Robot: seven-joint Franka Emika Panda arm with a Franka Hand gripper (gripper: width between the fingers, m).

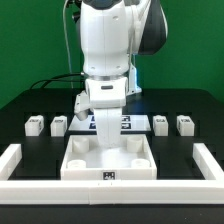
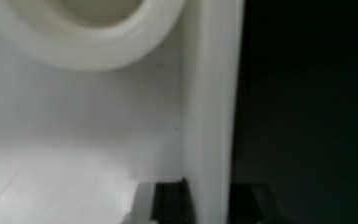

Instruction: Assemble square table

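Closed on the far edge of the tabletop (image 1: 108, 152), which lies midway along the work surface's (image 1: 30, 100) near edge, the gripper (image 1: 106, 124) has the wall between its fingers; a shallow bite on the thin wall might let the panel slip.

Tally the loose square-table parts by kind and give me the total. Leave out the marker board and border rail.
Square tabletop panel: 1
Block legs: 4
Total: 5
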